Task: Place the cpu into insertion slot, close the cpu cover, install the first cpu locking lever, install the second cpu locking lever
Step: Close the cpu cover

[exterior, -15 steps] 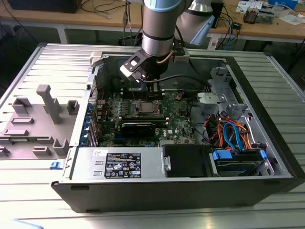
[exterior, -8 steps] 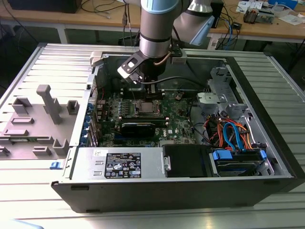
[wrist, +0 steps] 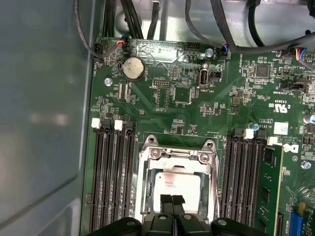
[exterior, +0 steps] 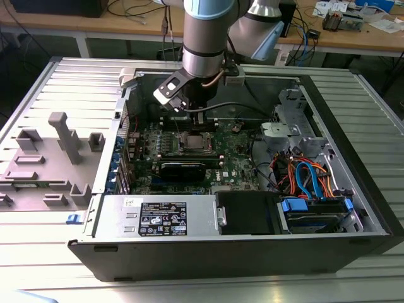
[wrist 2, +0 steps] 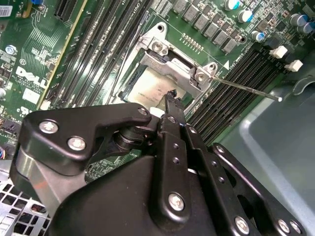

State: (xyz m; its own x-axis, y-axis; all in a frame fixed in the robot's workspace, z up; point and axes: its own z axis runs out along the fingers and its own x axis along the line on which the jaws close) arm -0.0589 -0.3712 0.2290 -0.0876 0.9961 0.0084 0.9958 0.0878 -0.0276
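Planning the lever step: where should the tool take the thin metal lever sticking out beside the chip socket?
Probably the bare straight shaft of the lever near its free tip, where it reaches out over the memory slots. Bring the tool down from above, closing across the rod. Its hinge end is crowded by the socket frame and a screw.

Open room above insertion slot [wrist: 177,184], memory slots [wrist: 110,182] flanking, cables [exterior: 303,177] nearby.
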